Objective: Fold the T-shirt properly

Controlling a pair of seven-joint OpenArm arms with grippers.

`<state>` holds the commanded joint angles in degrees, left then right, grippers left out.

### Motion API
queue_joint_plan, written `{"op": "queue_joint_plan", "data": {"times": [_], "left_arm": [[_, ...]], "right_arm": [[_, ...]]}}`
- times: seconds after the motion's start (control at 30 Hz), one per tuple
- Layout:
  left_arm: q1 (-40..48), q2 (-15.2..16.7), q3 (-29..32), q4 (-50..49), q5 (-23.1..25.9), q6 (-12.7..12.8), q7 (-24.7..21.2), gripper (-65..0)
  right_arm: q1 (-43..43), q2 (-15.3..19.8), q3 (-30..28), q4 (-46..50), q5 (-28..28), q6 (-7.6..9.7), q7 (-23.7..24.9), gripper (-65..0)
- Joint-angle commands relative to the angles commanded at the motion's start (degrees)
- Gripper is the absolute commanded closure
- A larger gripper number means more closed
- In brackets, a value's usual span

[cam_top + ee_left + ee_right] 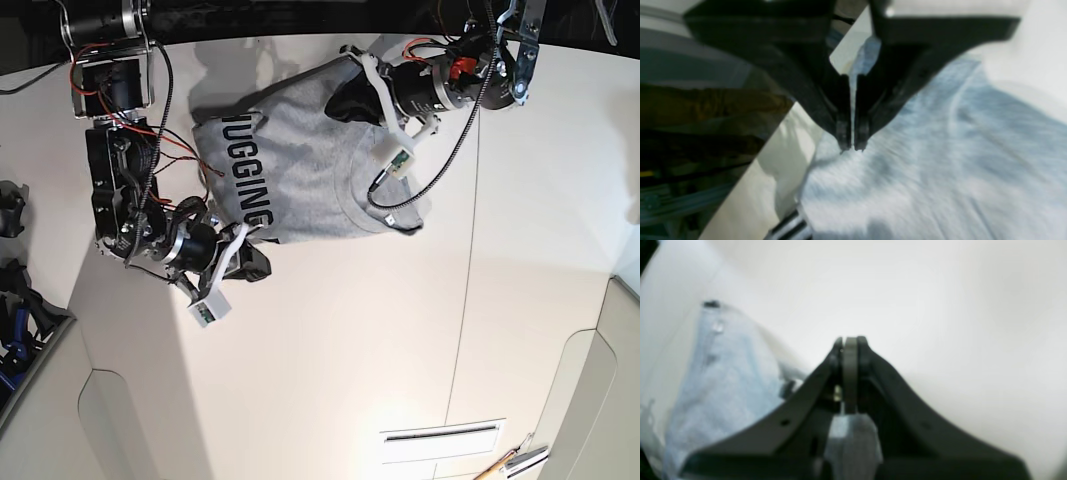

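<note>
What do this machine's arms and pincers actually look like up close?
Both arms are black metal segments with exposed motors, trailing red and black wires. The left arm also carries a braided grey cable. Each wrist has a white bracket with a small green circuit board. The left gripper and right gripper are matte black, with wide bases that curve into narrow flat fingertips.

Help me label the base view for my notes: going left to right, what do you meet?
Right gripper → T-shirt → left gripper → pencil-like tools at the bottom right.
</note>
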<state>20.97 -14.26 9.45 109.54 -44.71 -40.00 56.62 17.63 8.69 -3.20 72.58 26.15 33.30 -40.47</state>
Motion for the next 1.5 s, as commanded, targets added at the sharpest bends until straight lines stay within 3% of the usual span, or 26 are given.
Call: {"op": "queue_joint_plan", "data": {"times": [0.33, 0.47, 0.77, 0.87, 1.1, 1.33, 1.5], "left_arm": [[-5.4, 2.2, 0.0, -14.2, 1.5, 0.0, -1.1, -2.6], [-7.8, 1.9, 0.0, -17.4, 7.8, 0.0, -1.1, -2.6], [-17.1, 1.7, -4.6, -18.3, 13.4, 0.0, -1.2, -2.6], [-20.1, 1.7, -7.0, -19.1, 13.5, 0.0, -1.6, -2.6], [-25.2, 2.0, -7.2, -23.2, 13.5, 0.0, -3.2, -2.6], [-27.2, 2.0, -7.2, -23.8, 13.3, 0.5, -3.7, -2.6], [-27.8, 1.6, -7.3, -22.0, 11.7, 2.9, -2.6, -2.6]], "right_arm": [[-1.2, 0.0, 0.0, -2.2, 1.3, 0.0, -0.7, 0.0], [-3.6, 0.6, 0.1, -2.2, 1.9, 0.02, -1.7, 0.0], [-8.4, 7.5, 0.3, 2.5, 13.9, 0.57, -7.0, 0.0], [-11.6, 7.5, 0.3, 6.6, 16.4, 0.59, -8.2, 0.0], [-19.9, 7.1, 0.3, 15.3, 16.5, 0.57, -8.2, 0.0], [-22.1, 1.2, 0.3, 15.8, 16.5, 0.57, -8.7, 0.0], [-22.1, 1.0, 2.7, 15.8, 14.7, 0.57, -8.7, 0.0]]}}
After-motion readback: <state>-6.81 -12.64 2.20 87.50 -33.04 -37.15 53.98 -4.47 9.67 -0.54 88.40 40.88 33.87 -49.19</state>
